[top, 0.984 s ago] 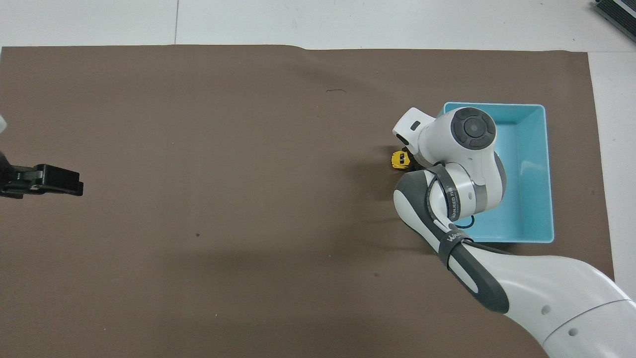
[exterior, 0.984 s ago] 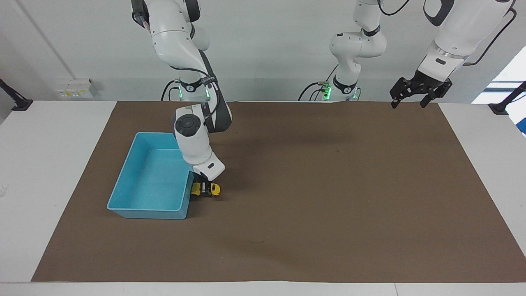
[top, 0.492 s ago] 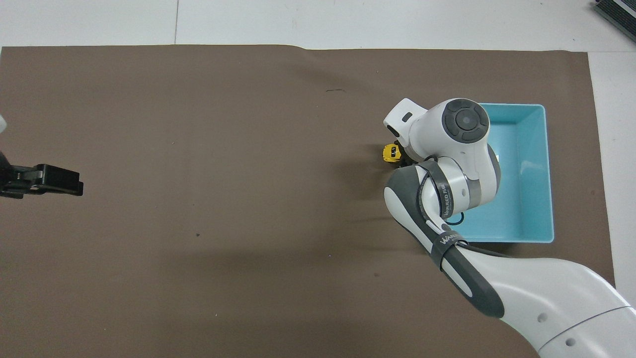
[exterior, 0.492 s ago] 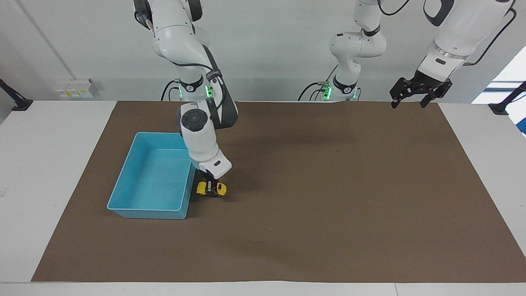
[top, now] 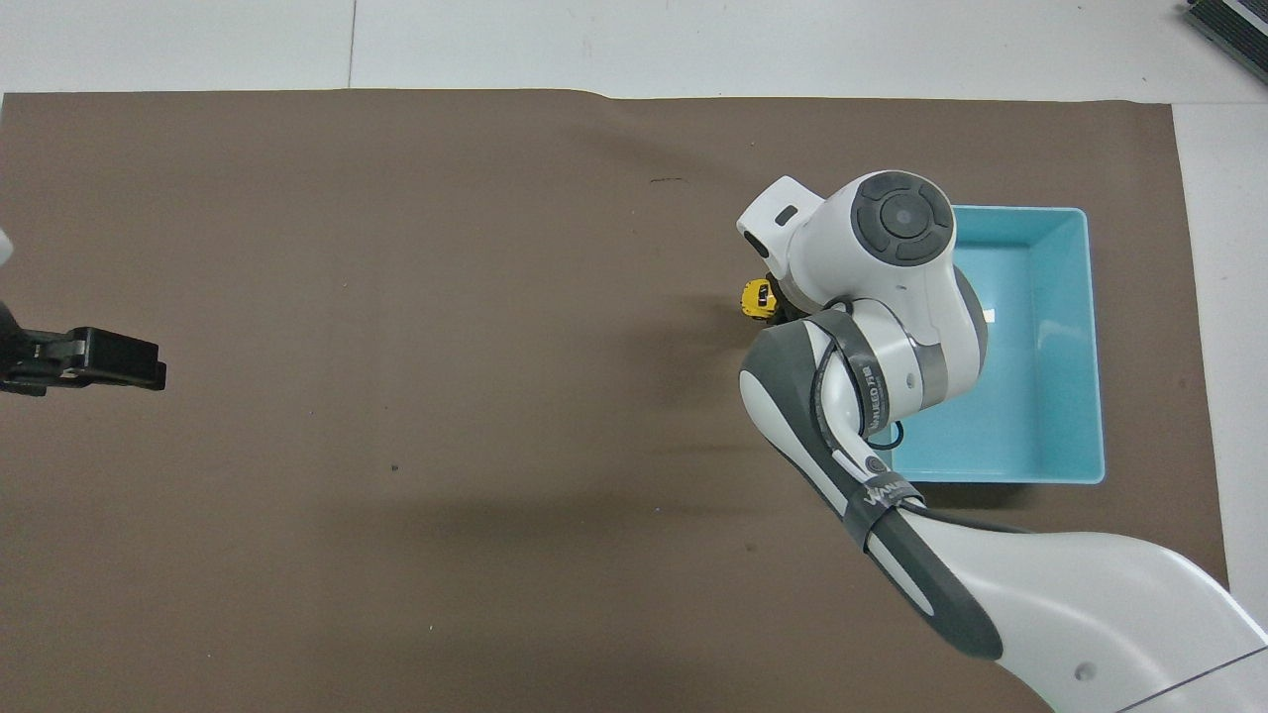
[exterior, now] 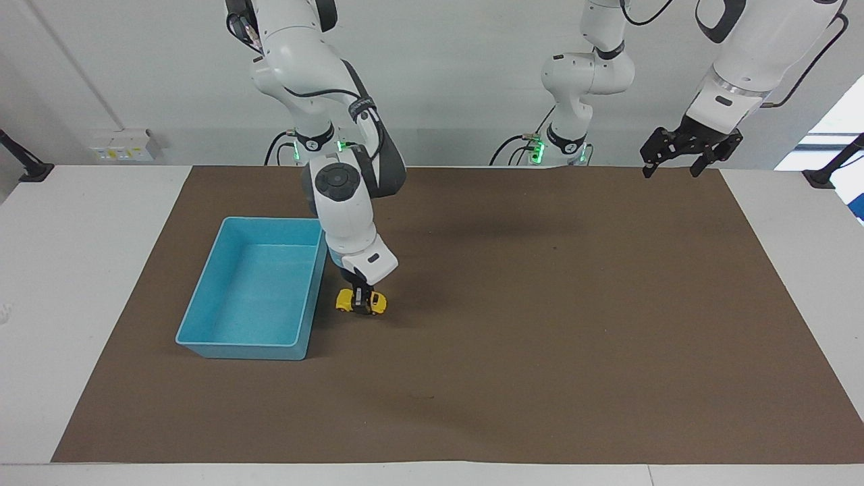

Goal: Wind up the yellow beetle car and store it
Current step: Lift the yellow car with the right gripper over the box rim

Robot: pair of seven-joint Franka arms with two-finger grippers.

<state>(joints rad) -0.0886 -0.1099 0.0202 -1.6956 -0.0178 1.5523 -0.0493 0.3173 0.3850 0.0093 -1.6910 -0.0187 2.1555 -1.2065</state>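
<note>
Over the last second the yellow beetle car (exterior: 362, 302) has shifted over the brown mat (exterior: 540, 324) away from the light blue bin (exterior: 202, 337), toward the left arm's end of the table, carried by the right gripper (exterior: 362, 299). It was just beside the bin's wall then; a strip of bare mat now separates the two. In the facing view the car sits at about 3 o'clock of the bin, though whether its wheels touch the mat cannot be told. The right gripper comes down on it from above, its fingers closed across the car's middle so that yellow shows on either side of them. In the overhead view only the car's end (top: 758, 296) peeks out at about 9 o'clock of the right arm's wrist, which covers the rest. The bin lies on the mat toward the right arm's end of the table. The left gripper (exterior: 679, 164) waits with its fingers spread wide and nothing between them, raised over the mat's edge at the left arm's end, unmoved from a second ago
</note>
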